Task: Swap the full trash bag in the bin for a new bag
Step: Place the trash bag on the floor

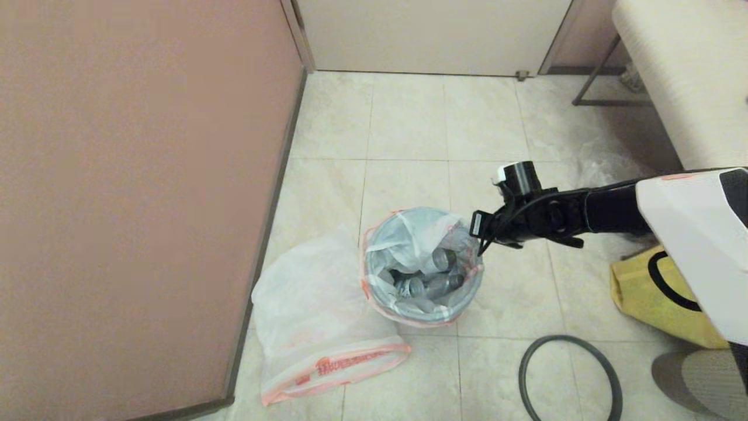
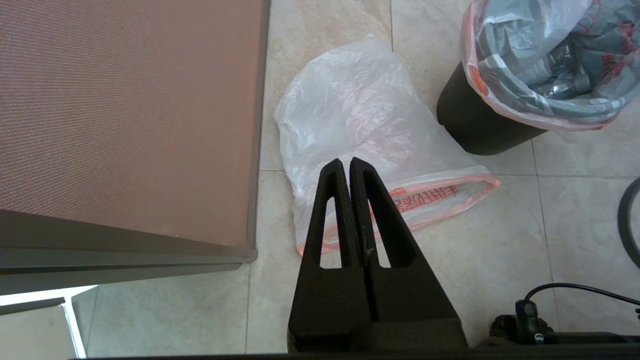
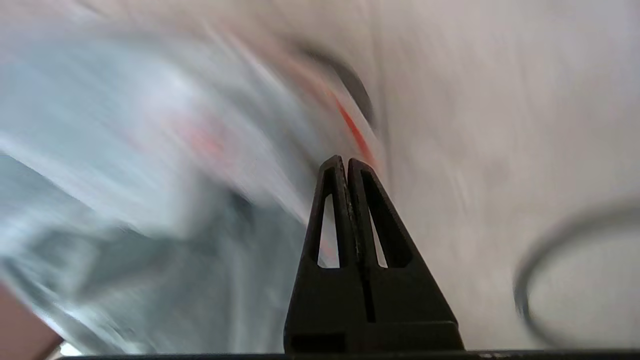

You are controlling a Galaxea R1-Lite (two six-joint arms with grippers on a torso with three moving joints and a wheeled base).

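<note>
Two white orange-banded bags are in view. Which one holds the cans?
The full trash bag, the one lining the bin, with its band folded over the rim and silver cans inside. The new bag lies flat and limp on the floor beside the bin.

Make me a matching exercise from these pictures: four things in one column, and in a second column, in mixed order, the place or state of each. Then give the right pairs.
Things:
1. full trash bag
2. new bag
3. grey ring
4. right gripper

Places or states:
A. lies flat on the floor, between the bin and the wall panel
B. shut, at the bin's rim
C. sits in the bin, mouth band folded over the rim, cans inside
D. lies on the floor tiles, apart from the bin

Pairs: 1-C, 2-A, 3-D, 4-B
</note>
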